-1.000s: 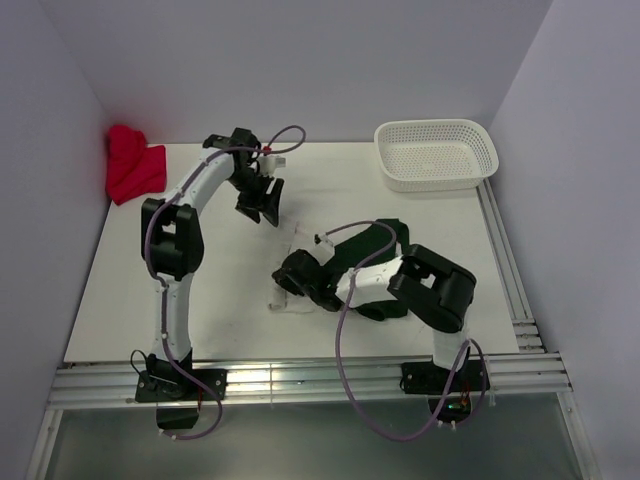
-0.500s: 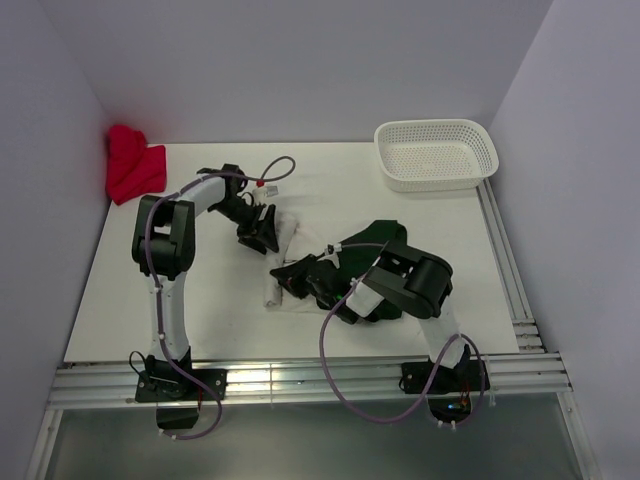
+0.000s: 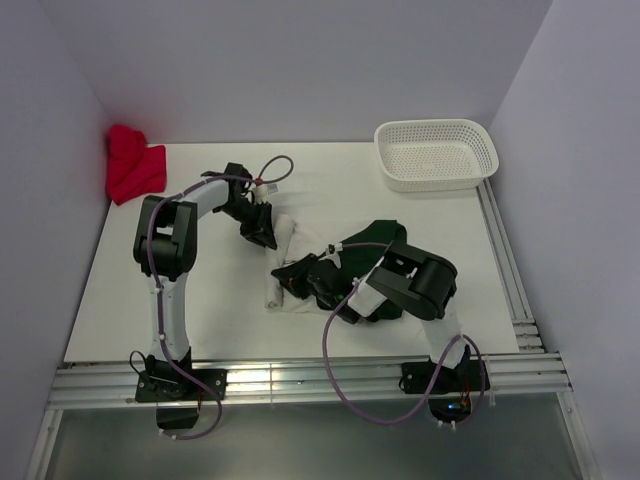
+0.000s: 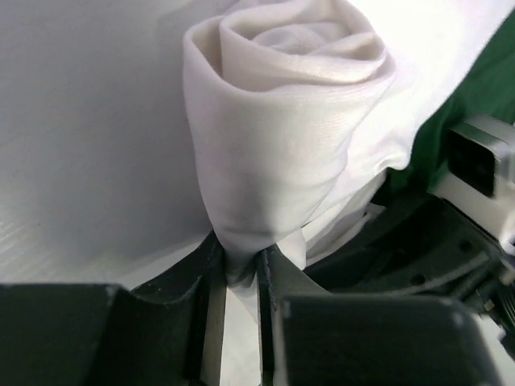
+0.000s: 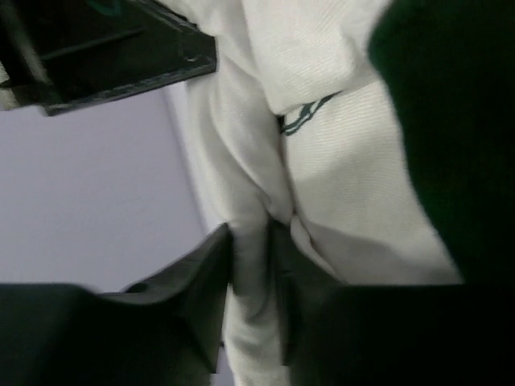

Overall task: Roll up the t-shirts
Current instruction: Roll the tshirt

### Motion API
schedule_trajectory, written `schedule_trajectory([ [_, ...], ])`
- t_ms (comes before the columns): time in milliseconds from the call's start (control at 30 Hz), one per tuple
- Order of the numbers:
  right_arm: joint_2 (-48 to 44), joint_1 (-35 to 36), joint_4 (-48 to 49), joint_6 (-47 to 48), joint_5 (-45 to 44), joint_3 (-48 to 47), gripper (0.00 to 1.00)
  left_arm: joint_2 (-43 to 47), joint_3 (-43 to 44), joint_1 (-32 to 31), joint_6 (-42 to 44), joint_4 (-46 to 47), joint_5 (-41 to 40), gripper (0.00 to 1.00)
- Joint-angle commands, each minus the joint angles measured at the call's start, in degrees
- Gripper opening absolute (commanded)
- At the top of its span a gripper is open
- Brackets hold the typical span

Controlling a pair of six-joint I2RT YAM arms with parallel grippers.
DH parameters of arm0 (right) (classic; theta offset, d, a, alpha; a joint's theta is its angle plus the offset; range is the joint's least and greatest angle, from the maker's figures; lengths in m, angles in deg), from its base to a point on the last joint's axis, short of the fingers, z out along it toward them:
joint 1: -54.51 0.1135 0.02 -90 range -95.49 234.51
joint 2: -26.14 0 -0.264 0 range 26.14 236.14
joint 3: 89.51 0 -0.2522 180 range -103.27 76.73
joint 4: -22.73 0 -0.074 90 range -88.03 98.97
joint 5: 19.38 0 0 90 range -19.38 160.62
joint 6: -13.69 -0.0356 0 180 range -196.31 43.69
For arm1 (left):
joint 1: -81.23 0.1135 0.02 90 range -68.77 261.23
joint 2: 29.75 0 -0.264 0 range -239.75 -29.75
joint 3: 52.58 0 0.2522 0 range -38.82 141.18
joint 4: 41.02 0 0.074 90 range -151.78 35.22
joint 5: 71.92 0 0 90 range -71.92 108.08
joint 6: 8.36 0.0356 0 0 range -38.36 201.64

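The white t-shirt (image 4: 290,121) lies in the middle of the top view, on the table (image 3: 130,270), with the dark green t-shirt (image 3: 378,233) touching it on the right. The left gripper (image 4: 241,269) is clamped on a thin tuck of white cloth at the base of the rolled end. The right gripper (image 5: 253,257) pinches a fold near the middle of the roll, lower in the top view.

Both holds look slight, just a narrow pleat between the fingers. A pull along the roll could draw the cloth out, and the coil would likely slacken. The two grippers also work near each other, so twisting further risks a knock between them. The green shirt could be dragged along, since the two cloths overlap.

The white fabric is a thin, fine-ribbed knit, wound into a loose spiral like a rosebud, soft-edged and creased. A bit of dark print shows in the right wrist view. The green cloth lies rumpled and matte.
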Motion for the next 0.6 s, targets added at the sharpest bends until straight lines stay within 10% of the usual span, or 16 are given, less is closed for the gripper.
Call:
schedule_trajectory([
  [0,-4.81,1.02,-19.82,6.04,-2.02,-3.36,0.37,3.21,1.55,-1.62,0.04,0.26,-12.93,0.15],
  [300,-11.95,6.47,-73.44,15.37,-23.46,-29.34,0.52,4.97,3.48,-6.01,1.8,-4.14,-24.62,0.1],
  [567,0.08,7.88,-94.85,20.91,-31.03,-52.48,0.52,3.31,6.99,-9.61,1.71,-7.92,-29.47,0.11],
])
